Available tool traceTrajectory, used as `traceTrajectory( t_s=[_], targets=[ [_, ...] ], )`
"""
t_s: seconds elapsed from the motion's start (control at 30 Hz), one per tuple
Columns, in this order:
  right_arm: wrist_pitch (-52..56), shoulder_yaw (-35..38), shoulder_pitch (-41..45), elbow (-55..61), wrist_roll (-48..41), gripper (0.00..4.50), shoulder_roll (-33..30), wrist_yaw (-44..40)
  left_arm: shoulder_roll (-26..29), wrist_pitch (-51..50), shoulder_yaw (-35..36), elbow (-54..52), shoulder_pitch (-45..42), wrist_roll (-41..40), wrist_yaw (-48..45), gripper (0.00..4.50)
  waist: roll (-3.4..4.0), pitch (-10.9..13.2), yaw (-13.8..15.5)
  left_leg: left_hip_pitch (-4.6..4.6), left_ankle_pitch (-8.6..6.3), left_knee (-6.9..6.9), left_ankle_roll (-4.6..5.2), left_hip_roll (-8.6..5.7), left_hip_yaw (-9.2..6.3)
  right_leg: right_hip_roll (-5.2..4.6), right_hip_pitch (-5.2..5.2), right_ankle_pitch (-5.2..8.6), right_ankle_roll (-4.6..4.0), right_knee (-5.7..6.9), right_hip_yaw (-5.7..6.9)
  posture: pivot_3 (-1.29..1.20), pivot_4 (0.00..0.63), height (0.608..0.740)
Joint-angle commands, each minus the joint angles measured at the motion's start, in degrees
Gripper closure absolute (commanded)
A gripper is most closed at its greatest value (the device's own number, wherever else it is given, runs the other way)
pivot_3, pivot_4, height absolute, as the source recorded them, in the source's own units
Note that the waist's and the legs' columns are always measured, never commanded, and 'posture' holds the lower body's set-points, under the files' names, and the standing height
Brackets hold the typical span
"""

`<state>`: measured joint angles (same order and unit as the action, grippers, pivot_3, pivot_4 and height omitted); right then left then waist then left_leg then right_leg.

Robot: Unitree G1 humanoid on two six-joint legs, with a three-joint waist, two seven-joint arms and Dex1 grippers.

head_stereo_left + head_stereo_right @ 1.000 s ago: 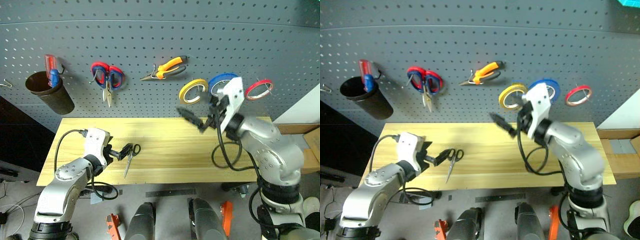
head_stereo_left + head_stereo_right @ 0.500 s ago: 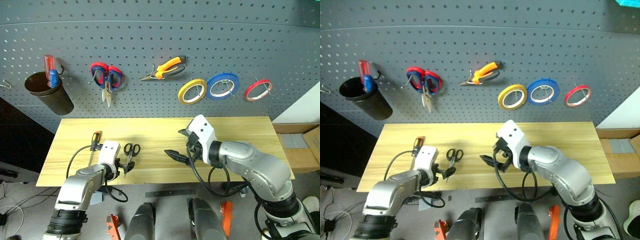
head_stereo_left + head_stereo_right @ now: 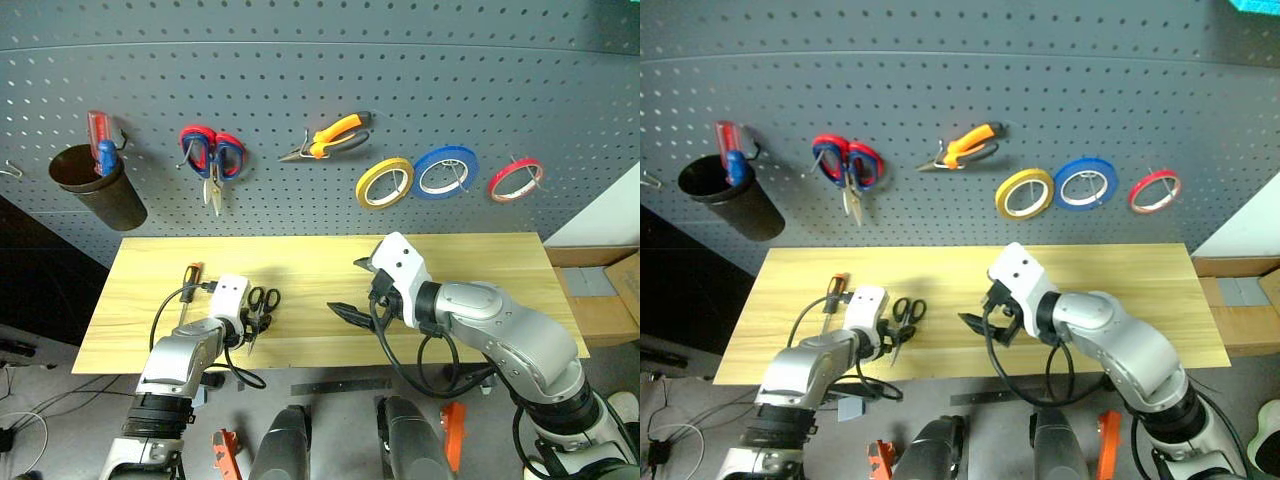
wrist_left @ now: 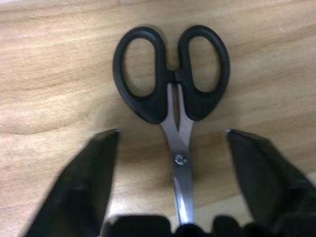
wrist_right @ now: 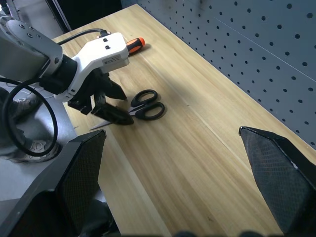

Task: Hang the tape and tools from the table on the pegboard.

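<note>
Black-handled scissors with steel blades [image 4: 173, 94] lie flat on the light wooden table [image 3: 480, 265], the left gripper [image 4: 170, 148] spread astride their blades without pinching. An orange-and-black-handled screwdriver [image 3: 188, 283] lies just beside. The right gripper [image 3: 350, 300] hovers mid-table, fingers wide apart, holding nothing. The thin red tape ring [image 3: 516, 179] hangs on the dark grey pegboard [image 3: 300, 60].

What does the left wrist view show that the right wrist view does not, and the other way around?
Left wrist view alone: the black-handled scissors seen from close above, with the pivot screw between the steel blades, and the blades running back between the left gripper's open jaws without touching them.

Right wrist view alone: the left gripper seen from outside, poised over the blades; the screwdriver behind it; the pegboard; the right gripper's own wide-open jaws over bare wood.

Both: the scissors lying flat on the table.
</note>
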<state>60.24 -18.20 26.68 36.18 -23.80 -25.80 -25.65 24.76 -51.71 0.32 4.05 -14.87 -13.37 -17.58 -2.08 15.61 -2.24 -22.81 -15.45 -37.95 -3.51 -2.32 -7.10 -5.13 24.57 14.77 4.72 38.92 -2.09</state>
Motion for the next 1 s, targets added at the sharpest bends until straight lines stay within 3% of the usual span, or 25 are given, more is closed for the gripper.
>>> traceTrajectory(
  t_s=[0.03, 0.2, 0.23, 0.4, 0.67, 0.87, 1.0],
  targets=[
    [-1.0, -0.2, 0.2, 2.1, 0.0, 0.00, -1.6, -1.6, 0.2, 0.6, -1.9, 1.5, 0.8, 0.9, -2.0, 2.30, 0.00, 0.0, -0.1, 0.00, 0.00, 0.00, 0.00, 0.00, 0.00, 0.00, -0.02, 0.00, 0.00, -0.01, 0.01, -0.06, 0.266, 0.740],
    [-1.5, -0.3, 0.5, 1.7, 0.6, 0.00, -1.8, -1.7, 0.1, 1.5, -1.6, 2.0, 1.0, 1.5, -2.8, 4.08, 0.00, 0.0, -0.2, 0.02, 0.00, 0.00, 0.00, 0.00, -0.03, -0.01, -0.06, 0.00, 0.00, -0.03, 0.04, -0.06, 0.259, 0.740],
    [-1.5, -0.3, 0.5, 1.6, 0.7, 0.00, -1.8, -1.8, 0.1, 1.8, -1.6, 2.0, 1.1, 1.6, -3.0, 4.25, 0.00, 0.0, -0.3, 0.02, 0.00, 0.00, 0.00, 0.00, -0.03, -0.01, -0.07, 0.00, 0.00, -0.03, 0.05, -0.06, 0.258, 0.740],
    [-2.3, -0.4, 0.9, 0.9, 1.5, 0.00, -2.4, -2.5, -0.9, 4.4, 0.3, 0.7, 1.7, 0.8, -3.3, 4.25, 0.00, 0.0, -0.3, 0.03, 0.00, -0.01, 0.00, 0.00, -0.04, -0.01, -0.09, 0.00, 0.00, -0.05, 0.06, -0.07, 0.258, 0.740],
    [-7.7, 1.5, 2.4, -0.1, 3.9, 0.00, -4.6, -4.4, -2.4, 11.6, 6.5, -11.5, 8.6, -1.9, -3.0, 4.25, -0.02, 0.0, -0.9, -0.04, 0.00, 0.04, -0.01, 0.02, -0.13, -0.04, -0.08, 0.00, 0.00, -0.17, 0.12, -0.07, 0.258, 0.740],
    [-15.4, 3.0, 2.1, -0.5, 4.2, 0.00, -5.3, -8.1, -2.8, 27.0, 10.6, -24.0, 15.9, -0.6, -3.3, 4.25, -0.02, 0.0, -0.9, -0.08, -0.01, 0.05, -0.01, 0.03, -0.12, -0.06, -0.11, 0.00, 0.00, -0.30, 0.16, -0.05, 0.250, 0.740],
    [-18.5, 3.3, 2.2, -1.4, 4.3, 0.00, -6.2, -10.9, -2.7, 33.0, 11.7, -26.9, 18.3, 1.7, -1.6, 4.25, -0.02, 0.0, -0.8, -0.06, -0.01, 0.08, -0.01, 0.02, -0.10, -0.06, -0.17, 0.00, 0.00, -0.36, 0.16, -0.04, 0.243, 0.740]
  ],
)
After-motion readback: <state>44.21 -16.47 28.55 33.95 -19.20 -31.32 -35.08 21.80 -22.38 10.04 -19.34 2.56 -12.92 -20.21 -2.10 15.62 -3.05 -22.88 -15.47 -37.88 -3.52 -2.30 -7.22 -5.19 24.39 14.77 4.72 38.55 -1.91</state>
